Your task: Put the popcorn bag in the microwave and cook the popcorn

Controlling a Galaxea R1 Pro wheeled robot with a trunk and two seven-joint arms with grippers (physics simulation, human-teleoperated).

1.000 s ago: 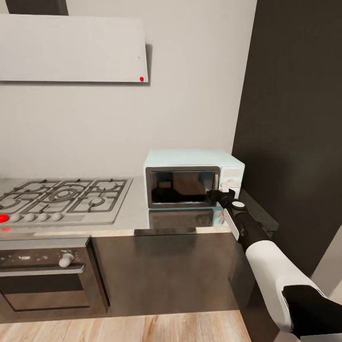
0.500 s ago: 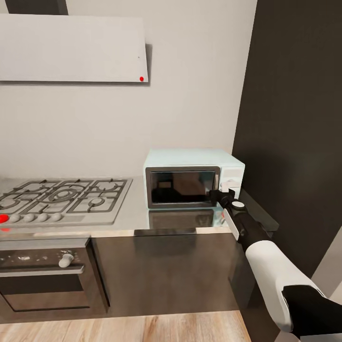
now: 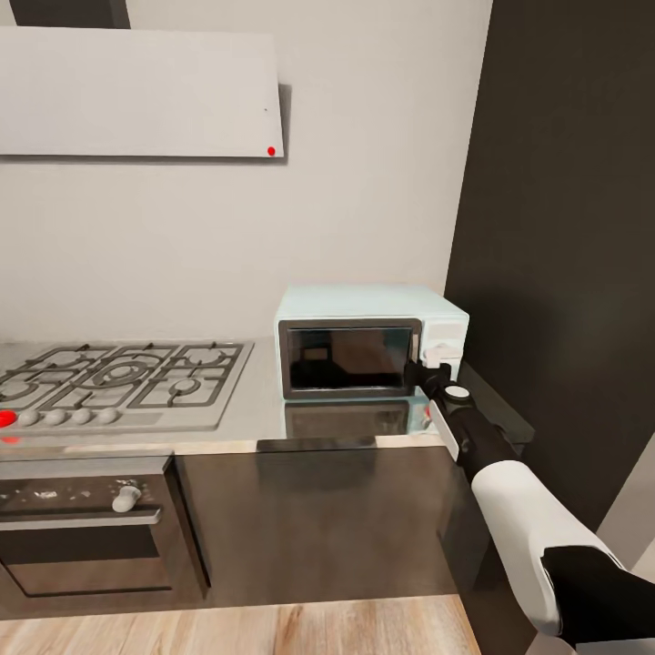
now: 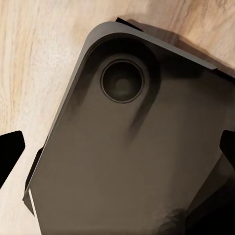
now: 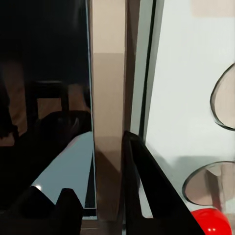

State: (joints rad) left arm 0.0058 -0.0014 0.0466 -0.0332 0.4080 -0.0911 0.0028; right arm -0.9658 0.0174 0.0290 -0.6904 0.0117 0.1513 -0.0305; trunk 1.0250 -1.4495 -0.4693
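With the right claw straddling the microwave door's right edge, fingers part-open and seemingly gripping nothing yet, close firmly, then swing outward slowly.

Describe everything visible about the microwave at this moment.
The microwave is a small pale mint-blue box with a dark glass door in a dark grey frame and a white knob panel on its right. The door looks shut. It stands upright on the grey countertop, right of the hob. The right gripper is at the door's right edge.
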